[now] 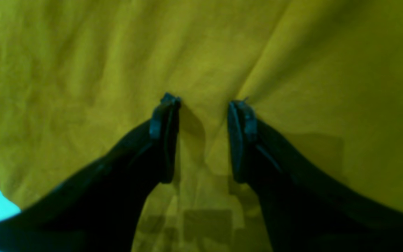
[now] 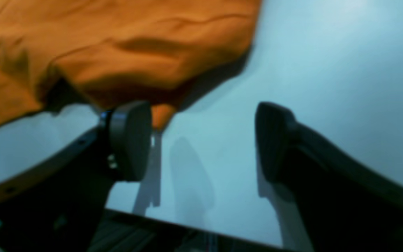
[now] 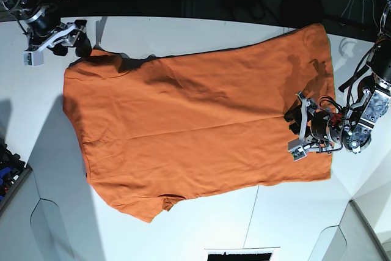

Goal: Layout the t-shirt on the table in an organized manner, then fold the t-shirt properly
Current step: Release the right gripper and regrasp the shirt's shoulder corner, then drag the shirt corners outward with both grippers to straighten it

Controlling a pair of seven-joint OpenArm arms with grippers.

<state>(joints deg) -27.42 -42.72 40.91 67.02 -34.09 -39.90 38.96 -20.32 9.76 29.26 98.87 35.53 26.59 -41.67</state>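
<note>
We see the orange t-shirt (image 3: 195, 120) spread across the white tabletop (image 3: 214, 35). The left gripper (image 1: 203, 105) hovers over its hem end, jaws parted over cloth; the right gripper (image 2: 201, 140) hovers beside its sleeve corner, jaws spread wide, empty.

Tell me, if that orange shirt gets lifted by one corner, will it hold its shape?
Probably not. The plain orange cotton t-shirt lies rumpled with soft creases, so it likely droops. It seems light. Pushed across the matte white table, it would probably bunch.

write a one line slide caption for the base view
Plain orange cotton t-shirt spread on the matte white table, left gripper over its hem end, right gripper open beside a sleeve.
</note>
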